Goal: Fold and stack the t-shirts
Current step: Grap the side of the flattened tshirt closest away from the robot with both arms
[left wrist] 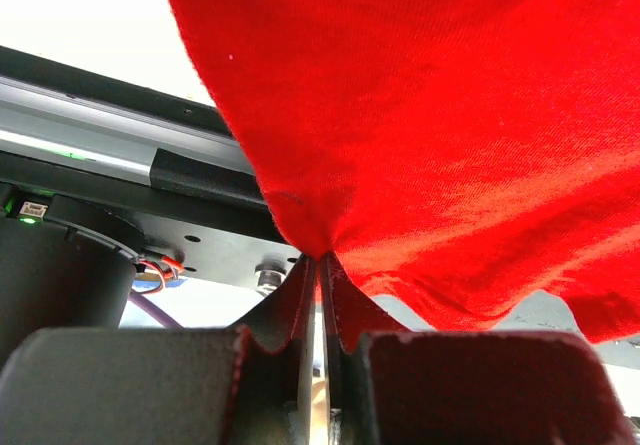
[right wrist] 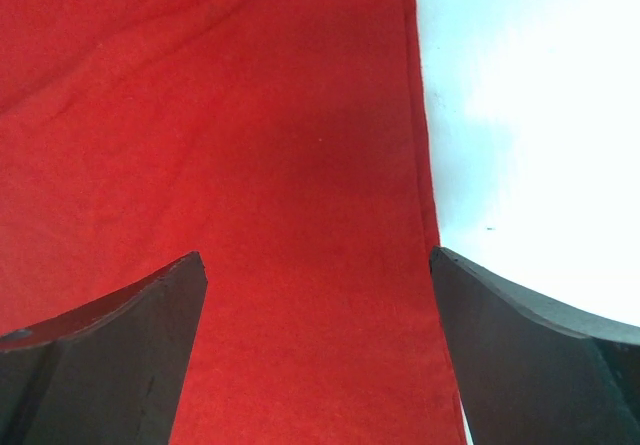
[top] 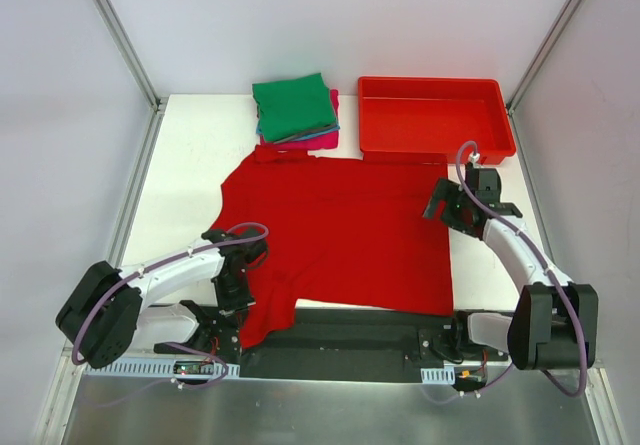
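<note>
One red bin (top: 436, 146) at the far right of the tabletop (top: 185, 165); everything else placed off it. Four shirts in all. One red t-shirt (top: 340, 230) spread mostly flat just nearer than the bin and to its left, far edge close to the bin's near-left corner. Three folded ones in one stack just left of the bin: green t-shirt (top: 293, 107) on top, teal-blue t-shirt (top: 266, 131) showing as a thin edge under it, magenta-pink t-shirt (top: 326, 141) lowest. Two arms, two tools. Left tool (left wrist: 320, 261) is well apart from the bin, diagonally near-left of it, fingers pressed together and clamped on the red t-shirt's near-left hem, cloth bunched at the pinch. Right tool (right wrist: 318, 261) sits just nearer than the bin's right end, fingers spread wide over the red t-shirt's right edge, gripping nothing; cloth contact can't be told.
</note>
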Controlling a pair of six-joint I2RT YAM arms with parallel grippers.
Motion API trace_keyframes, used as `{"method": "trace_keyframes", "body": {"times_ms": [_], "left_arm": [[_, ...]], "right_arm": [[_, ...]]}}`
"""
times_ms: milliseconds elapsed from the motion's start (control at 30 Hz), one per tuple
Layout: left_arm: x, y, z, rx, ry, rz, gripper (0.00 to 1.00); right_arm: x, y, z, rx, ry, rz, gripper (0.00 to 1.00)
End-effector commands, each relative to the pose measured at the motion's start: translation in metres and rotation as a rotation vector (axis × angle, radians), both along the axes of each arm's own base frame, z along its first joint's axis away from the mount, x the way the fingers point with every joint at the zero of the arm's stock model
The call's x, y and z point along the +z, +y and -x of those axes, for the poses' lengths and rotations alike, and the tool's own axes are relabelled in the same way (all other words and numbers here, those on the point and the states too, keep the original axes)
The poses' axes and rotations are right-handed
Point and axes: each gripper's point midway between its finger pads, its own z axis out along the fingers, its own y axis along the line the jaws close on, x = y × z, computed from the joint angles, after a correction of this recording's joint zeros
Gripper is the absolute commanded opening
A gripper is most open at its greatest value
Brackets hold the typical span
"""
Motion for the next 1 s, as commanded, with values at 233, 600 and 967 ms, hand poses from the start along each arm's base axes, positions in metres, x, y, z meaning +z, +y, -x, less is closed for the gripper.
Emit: {"method": "trace_keyframes", "body": {"times_ms": [233, 600, 967], "left_arm": [[0.022, -0.031, -0.046, -0.032, -0.257, 0.164, 0.0], [0.063, -0.06, -0.106, -0.062, -0.525, 0.262, 0.0], [0.058, -0.054, -0.126, -0.015, -0.533, 0.23, 0.0]], "right_arm": [[0.005, 0.002, 0.06, -0.05, 0.099, -0.059, 0.96], [-0.028, 0.023, 0.159, -0.112, 0.339, -0.205, 0.99], [-0.054, 0.023, 0.104, -0.119, 0.332, -0.197, 0.95]]}}
